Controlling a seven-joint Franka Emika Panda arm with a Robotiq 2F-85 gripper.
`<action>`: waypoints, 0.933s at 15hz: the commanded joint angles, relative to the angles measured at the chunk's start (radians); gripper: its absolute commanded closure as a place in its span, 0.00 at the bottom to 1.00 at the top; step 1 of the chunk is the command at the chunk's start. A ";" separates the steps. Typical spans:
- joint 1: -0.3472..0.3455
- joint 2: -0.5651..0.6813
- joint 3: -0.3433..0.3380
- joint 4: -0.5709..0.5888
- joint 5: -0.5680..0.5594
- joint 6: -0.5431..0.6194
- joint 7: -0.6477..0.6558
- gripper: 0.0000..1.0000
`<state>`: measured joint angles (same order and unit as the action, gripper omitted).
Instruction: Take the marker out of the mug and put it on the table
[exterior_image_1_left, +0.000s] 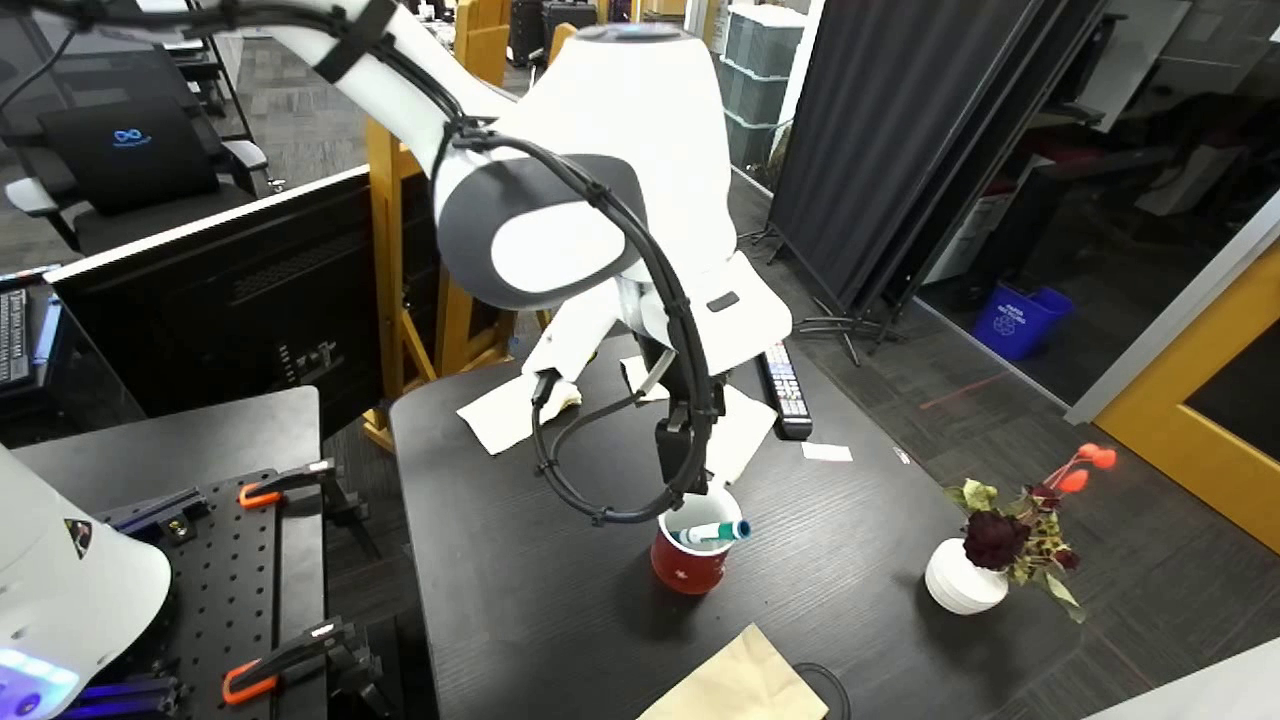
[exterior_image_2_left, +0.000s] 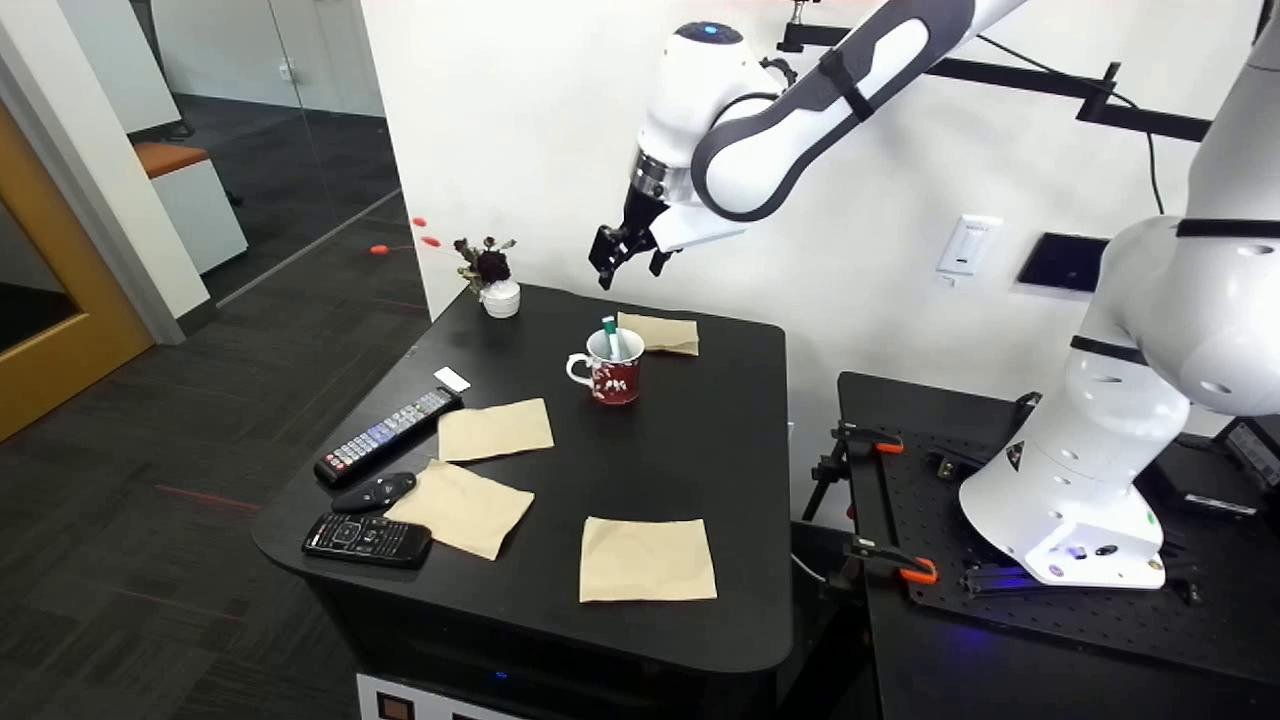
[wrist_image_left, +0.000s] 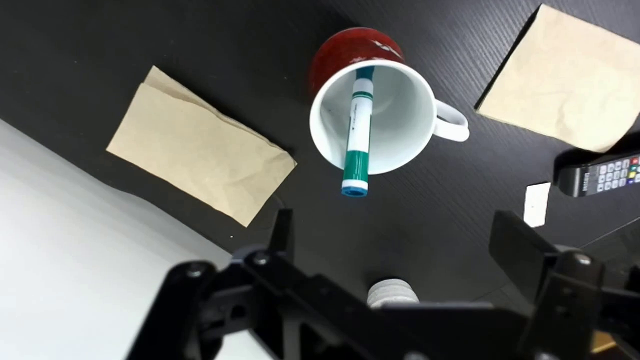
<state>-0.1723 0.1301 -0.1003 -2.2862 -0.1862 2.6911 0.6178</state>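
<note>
The red mug (exterior_image_1_left: 688, 568) with a white inside stands upright on the black table (exterior_image_1_left: 560, 610); the mug (exterior_image_2_left: 615, 382) and table (exterior_image_2_left: 690, 460) also show in an exterior view. The teal-green and white marker (exterior_image_2_left: 613, 340) leans inside the mug, its blue-tipped end above the rim. In the wrist view the marker (wrist_image_left: 359, 131) crosses the opening of the mug (wrist_image_left: 345, 50), its lower end inside. My gripper (wrist_image_left: 392, 232) is open and empty, its fingers wide apart. In an exterior view the gripper (exterior_image_2_left: 632, 264) hangs above the mug, apart from it. In an exterior view the arm's cable partly hides the gripper (exterior_image_1_left: 682, 450).
Several folded brown papers lie around the mug, one beside it (wrist_image_left: 200, 150). A white flower vase (exterior_image_2_left: 500, 299) stands near the table's far edge, by a white wall (exterior_image_2_left: 520, 150). A long remote (exterior_image_2_left: 390, 435), smaller remotes (exterior_image_2_left: 368, 540) and a white card (exterior_image_2_left: 452, 379) lie along one side.
</note>
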 joint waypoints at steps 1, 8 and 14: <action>0.061 0.096 -0.068 0.070 -0.036 0.040 0.099 0.00; 0.157 0.210 -0.163 0.125 -0.021 0.063 0.186 0.00; 0.219 0.261 -0.225 0.139 -0.027 0.061 0.249 0.00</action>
<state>0.0107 0.3638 -0.2841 -2.1664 -0.1931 2.7408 0.8144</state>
